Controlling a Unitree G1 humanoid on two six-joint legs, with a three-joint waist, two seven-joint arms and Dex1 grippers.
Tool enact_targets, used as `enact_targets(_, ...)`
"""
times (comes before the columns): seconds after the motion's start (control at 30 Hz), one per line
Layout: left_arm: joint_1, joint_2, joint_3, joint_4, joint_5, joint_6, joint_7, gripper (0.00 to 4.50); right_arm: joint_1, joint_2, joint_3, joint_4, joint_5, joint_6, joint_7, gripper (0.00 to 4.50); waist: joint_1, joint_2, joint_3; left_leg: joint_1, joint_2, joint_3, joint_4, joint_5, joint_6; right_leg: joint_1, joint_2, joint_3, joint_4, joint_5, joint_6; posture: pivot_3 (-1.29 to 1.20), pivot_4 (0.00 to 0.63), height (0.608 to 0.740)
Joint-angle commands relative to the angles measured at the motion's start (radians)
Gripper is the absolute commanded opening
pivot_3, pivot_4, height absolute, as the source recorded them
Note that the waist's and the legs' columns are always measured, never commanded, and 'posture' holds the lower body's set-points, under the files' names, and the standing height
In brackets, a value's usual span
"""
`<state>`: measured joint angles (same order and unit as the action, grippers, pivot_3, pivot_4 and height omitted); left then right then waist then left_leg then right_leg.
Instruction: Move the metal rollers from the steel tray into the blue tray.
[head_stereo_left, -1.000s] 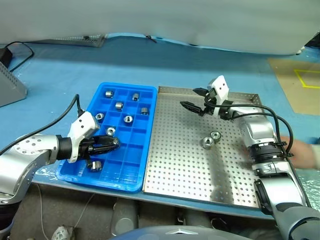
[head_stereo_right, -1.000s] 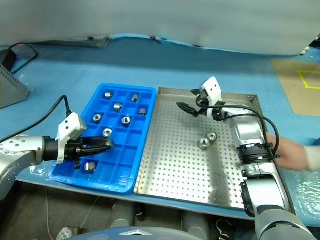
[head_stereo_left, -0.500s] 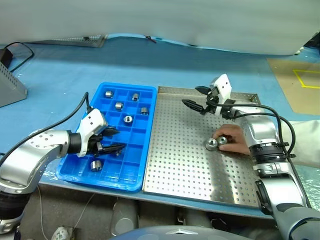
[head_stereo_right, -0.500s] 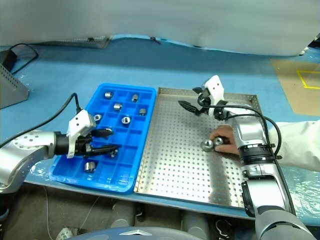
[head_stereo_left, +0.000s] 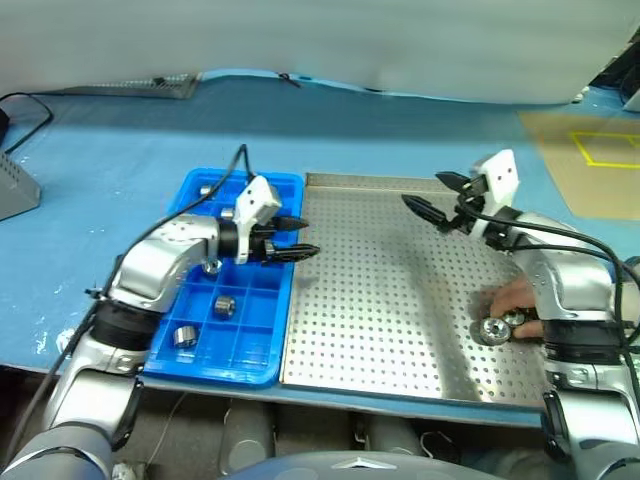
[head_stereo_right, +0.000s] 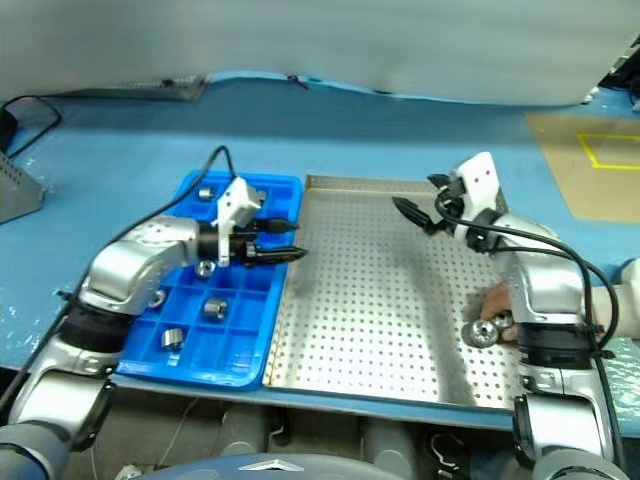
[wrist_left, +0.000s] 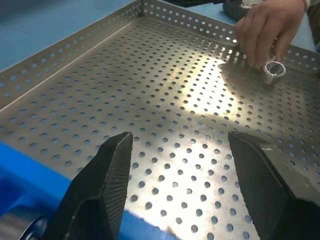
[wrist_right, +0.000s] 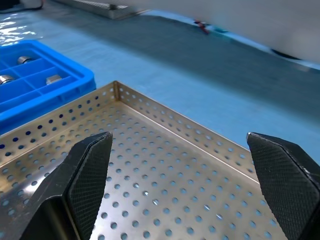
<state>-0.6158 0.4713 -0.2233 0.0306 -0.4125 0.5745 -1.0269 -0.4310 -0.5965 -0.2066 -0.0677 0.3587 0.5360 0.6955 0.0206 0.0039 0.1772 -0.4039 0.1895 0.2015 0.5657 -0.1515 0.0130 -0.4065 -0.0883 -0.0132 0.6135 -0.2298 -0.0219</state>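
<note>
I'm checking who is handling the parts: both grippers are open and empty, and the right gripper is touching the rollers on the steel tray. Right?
Not quite. A person's hand is touching the rollers on the steel tray, not the right gripper, which hangs open away from them, as the left eye view shows. The left gripper is open and empty too.

The large square steel tray (head_stereo_left: 400, 300) is silver sheet metal, perforated with rows of small holes, its floor giving a soft satin glare in the left wrist view. The bright blue compartmented tray (head_stereo_left: 262, 340) looks like smooth moulded plastic with a mild sheen. The small silver cylindrical metal rollers (head_stereo_left: 224, 306) are polished and mirror-bright. The black fingers (wrist_left: 107, 180) of the left gripper (head_stereo_left: 300, 237) are matt with a fine cross-hatched texture. The surface (head_stereo_left: 110, 150) wears a blue, slightly glossy, wrinkled covering.
</note>
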Motion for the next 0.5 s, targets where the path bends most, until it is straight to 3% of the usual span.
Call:
enact_targets(0.03, -0.076, -0.081, -0.042, 0.123, 0.044, -0.087, -0.03, 3.22, 0.024, -0.028, -0.066, -0.102, 0.04, 0.033, -0.029, 4.5, -0.008, 0.0, 0.0, 0.0, 0.0, 0.0, 0.0, -0.001, 0.001, 0.0, 0.0, 0.0, 0.0, 0.0, 0.0, -0.37, 0.15, 0.74)
enact_targets(0.5, -0.304, -0.496, -0.156, 0.676, 0.218, -0.358, -0.128, 3.22, 0.209, -0.104, -0.23, -0.333, 0.113, 0.169, -0.115, 4.5, -0.056, 0.001, 0.0, -0.001, -0.001, 0.002, 0.008, -0.007, 0.013, 0.003, -0.001, 0.003, -0.004, 0.001, 0.001, -0.54, 0.15, 0.74)
